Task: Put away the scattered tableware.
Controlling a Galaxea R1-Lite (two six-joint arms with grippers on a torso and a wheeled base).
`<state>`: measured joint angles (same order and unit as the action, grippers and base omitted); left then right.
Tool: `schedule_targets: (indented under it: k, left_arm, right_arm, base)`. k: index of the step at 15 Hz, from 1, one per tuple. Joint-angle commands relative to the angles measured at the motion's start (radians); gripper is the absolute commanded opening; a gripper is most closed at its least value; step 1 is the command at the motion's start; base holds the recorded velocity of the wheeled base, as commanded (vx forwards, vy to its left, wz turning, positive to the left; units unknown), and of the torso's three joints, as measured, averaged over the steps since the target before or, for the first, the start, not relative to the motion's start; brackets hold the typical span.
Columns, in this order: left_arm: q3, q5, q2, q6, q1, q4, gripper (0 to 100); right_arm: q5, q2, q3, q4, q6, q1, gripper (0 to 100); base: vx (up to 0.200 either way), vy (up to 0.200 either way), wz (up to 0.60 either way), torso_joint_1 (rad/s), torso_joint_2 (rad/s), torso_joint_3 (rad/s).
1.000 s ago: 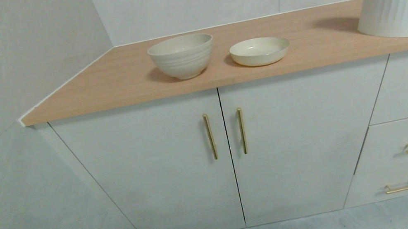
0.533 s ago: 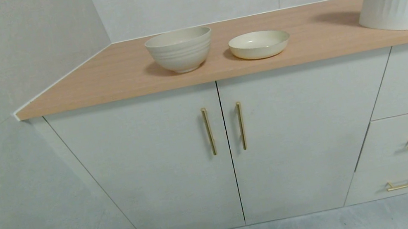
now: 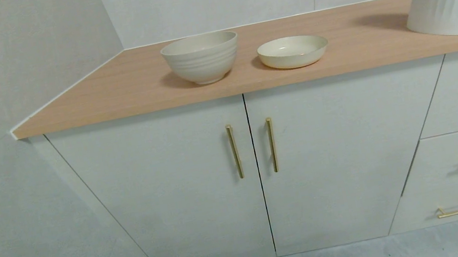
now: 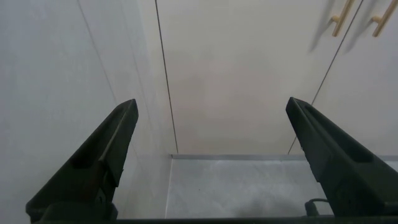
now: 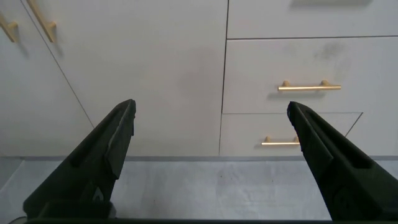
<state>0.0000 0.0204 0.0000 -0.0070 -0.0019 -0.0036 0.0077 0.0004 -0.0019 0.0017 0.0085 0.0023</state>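
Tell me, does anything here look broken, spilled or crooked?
Nothing stands out. The deep bowl and the shallow dish sit upright and apart on the countertop, with no visible spill or damage; the cabinet doors below are shut.

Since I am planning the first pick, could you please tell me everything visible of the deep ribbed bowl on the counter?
The deep bowl is pale beige with a matte, ceramic-looking surface, horizontal ribs round its wall and a narrow foot. It stands upright on the wooden countertop, left of the shallow dish and apart from it. Only the countertop touches it.
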Motion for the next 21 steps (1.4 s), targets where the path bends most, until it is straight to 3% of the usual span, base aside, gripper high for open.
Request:
schedule_targets:
  k: [1, 6, 8, 12, 16, 17, 21]
  left_arm:
    - [0.0, 0.0, 0.0, 0.001, 0.0, -0.001, 100]
    - [0.0, 0.001, 0.0, 0.001, 0.0, -0.001, 100]
    - [0.0, 0.0, 0.0, 0.001, 0.0, -0.001, 100]
    - [0.0, 0.0, 0.0, 0.001, 0.0, -0.001, 100]
    - [0.0, 0.0, 0.0, 0.001, 0.0, -0.001, 100]
    - [0.0, 0.0, 0.0, 0.001, 0.0, -0.001, 100]
    - [0.0, 0.0, 0.0, 0.001, 0.0, -0.001, 100]
  right_arm:
    - [0.002, 0.001, 0.0, 0.0, -0.002, 0.001, 100]
    - [0.002, 0.0, -0.003, -0.008, -0.01, -0.001, 100]
    - [0.023, 0.01, -0.118, -0.048, 0.053, 0.002, 100]
    - [0.147, 0.125, -0.109, -0.037, 0.061, 0.036, 100]
    - [0.272, 0.348, -0.179, -0.037, 0.061, 0.116, 100]
    - [0.318, 0.579, -0.29, -0.045, 0.059, 0.15, 100]
    - [0.314, 0.851, -0.418, -0.14, -0.013, 0.166, 100]
  base:
    - [0.0, 0.0, 0.0, 0.0, 0.0, 0.0]
    - [0.0, 0.0, 0.0, 0.0, 0.0, 0.0]
    - [0.0, 0.0, 0.0, 0.0, 0.0, 0.0]
    - [0.0, 0.0, 0.0, 0.0, 0.0, 0.0]
    - [0.0, 0.0, 0.0, 0.0, 0.0, 0.0]
    - [0.0, 0.0, 0.0, 0.0, 0.0, 0.0]
    - [0.0, 0.0, 0.0, 0.0, 0.0, 0.0]
